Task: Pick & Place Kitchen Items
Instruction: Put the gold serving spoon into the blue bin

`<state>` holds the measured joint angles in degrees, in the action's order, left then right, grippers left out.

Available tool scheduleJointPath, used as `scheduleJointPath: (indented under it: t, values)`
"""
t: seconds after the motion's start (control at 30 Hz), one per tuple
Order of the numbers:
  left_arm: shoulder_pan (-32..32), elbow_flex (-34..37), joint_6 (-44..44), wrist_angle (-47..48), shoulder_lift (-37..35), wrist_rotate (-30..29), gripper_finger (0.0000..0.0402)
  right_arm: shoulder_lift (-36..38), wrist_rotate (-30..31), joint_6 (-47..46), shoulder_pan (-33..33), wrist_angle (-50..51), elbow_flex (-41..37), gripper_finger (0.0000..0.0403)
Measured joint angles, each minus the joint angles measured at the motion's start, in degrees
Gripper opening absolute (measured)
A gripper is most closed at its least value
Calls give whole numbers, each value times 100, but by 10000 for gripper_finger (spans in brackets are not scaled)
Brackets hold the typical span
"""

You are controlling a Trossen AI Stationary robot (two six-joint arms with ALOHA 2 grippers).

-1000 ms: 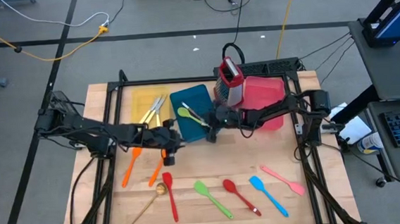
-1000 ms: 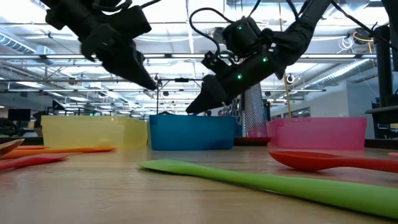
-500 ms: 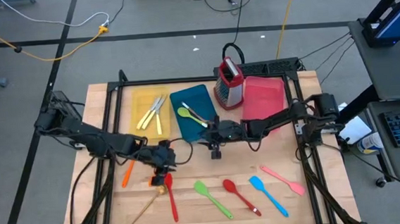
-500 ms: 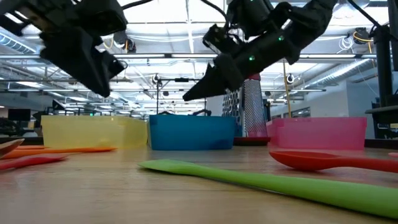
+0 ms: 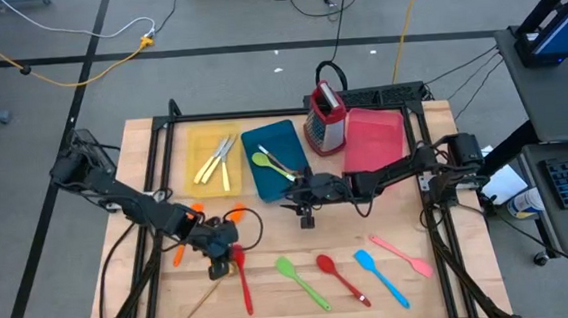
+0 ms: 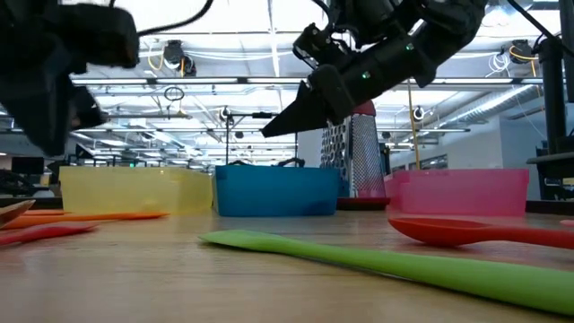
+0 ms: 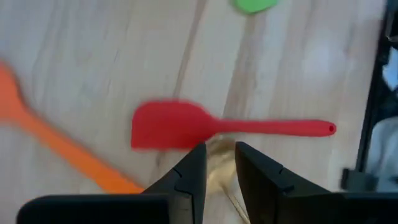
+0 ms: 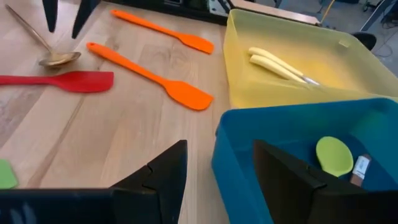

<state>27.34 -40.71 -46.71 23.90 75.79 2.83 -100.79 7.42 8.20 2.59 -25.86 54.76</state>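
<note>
Left gripper [image 5: 218,267] hangs over the gold spoon [image 7: 217,151] beside the red spatula [image 7: 186,126], fingers slightly parted, pinching nothing – right gripper [image 5: 304,216] at the blue tray's [image 5: 265,175] five o'clock corner, spread, empty – no readable writing

Both arms reach inward over the table.
Left pincer [image 5: 221,269] points down, fingers [image 7: 186,177] slightly parted, empty; right pincer [image 5: 306,218] hangs higher, fingers spread, empty.
</note>
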Motion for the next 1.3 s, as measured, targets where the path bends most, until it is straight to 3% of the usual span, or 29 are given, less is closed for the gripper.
scheduleJointPath:
  t: [0.17, 0.43, 0.63, 0.77, 0.87, 1.3]
  values:
    - [281, 0, -1451, 34, 0, -49, 88, 2, 0, 21, 0, 1, 0, 178]
    - [1039, 0, -2947, 157, -2, -741, 88, 2, 0, 299, 0, 13, 0, 178]
    - [1597, 0, -3550, 156, 328, -968, 88, 2, 0, 457, 0, 82, -1, 178]
    - [1740, 0, -3870, 144, 890, -110, 88, 2, 0, 472, 0, 89, 0, 178]
    - [1823, -31, -4088, 120, 1219, 123, 88, 2, 0, 494, 0, 87, 0, 178]
    - [1865, -976, -4027, 1181, 1502, -153, 88, 2, 0, 457, 0, 83, 0, 178]
